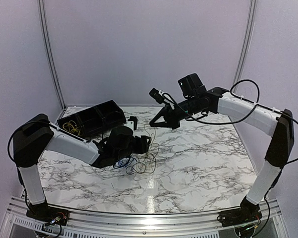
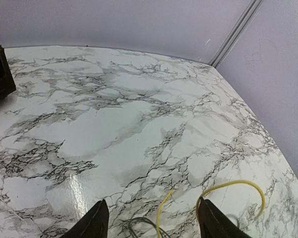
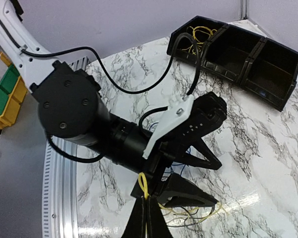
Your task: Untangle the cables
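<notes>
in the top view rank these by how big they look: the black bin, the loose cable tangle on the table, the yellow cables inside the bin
1. black bin, clearly largest, though it sits farther back.
2. loose cable tangle, noticeably smaller.
3. yellow cables, smallest, filling only part of one end compartment.

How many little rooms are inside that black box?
3, side by side in the black bin: one end compartment holds yellow cables; the middle compartment and the other end compartment show none.

Top view high from behind, left wrist low over table (image 2: 139, 109), right wrist above left arm (image 3: 69, 106), bin (image 3: 258, 52) seemingly shared
</notes>
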You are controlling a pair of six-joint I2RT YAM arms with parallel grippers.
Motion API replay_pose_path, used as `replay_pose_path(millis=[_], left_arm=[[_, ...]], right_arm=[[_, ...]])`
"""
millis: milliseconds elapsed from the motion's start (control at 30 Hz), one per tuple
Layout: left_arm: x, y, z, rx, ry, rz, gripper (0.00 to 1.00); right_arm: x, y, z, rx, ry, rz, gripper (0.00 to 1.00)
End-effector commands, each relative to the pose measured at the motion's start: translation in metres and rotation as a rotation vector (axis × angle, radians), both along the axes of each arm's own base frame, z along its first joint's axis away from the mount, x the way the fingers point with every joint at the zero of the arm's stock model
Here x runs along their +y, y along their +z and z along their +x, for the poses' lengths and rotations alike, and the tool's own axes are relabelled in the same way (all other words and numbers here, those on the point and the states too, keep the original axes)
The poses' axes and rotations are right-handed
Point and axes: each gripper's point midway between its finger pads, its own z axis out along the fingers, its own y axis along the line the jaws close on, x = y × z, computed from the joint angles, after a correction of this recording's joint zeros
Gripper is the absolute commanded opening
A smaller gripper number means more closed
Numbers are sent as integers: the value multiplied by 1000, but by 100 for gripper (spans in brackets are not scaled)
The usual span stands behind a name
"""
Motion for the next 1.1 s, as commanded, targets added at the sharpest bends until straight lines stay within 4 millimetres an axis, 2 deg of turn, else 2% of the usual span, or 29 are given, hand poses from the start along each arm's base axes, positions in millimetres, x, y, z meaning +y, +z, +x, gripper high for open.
replay_pose_path(millis=[0, 100, 167, 300, 400, 500, 633, 700, 767, 867, 967, 1067], left_arm=[[9, -23, -2, 53, 27, -18, 64], [13, -36, -8, 78, 17, -1, 64], [16, -44, -10, 89, 15, 13, 64], [28, -47, -19, 87, 8, 41, 64], [51, -34, -27, 45, 34, 64, 64], [85, -16, -36, -12, 95, 88, 66], [120, 24, -46, -127, 152, 92, 68], [128, 48, -51, -196, 142, 94, 70], [125, 74, -57, -265, 98, 77, 71], [107, 105, -68, -352, -21, 33, 72], [82, 129, -80, -413, -145, -16, 74], [58, 141, -85, -434, -232, -48, 75]], right_arm=[[-1, 85, -15, -146, 63, 124, 0], [-5, 113, -19, -200, 69, 163, 0], [-7, 124, -21, -218, 83, 185, 0], [-8, 123, -14, -226, 69, 178, 0], [-7, 113, -7, -221, 40, 151, 0], [-7, 98, 1, -214, 12, 118, 0], [-6, 78, 9, -194, -12, 81, 0], [-5, 70, 12, -184, -20, 67, 0], [-4, 63, 16, -175, -34, 52, 0], [-2, 51, 20, -154, -47, 36, 0], [1, 44, 20, -143, -49, 21, 0], [3, 40, 19, -141, -48, 14, 0]])
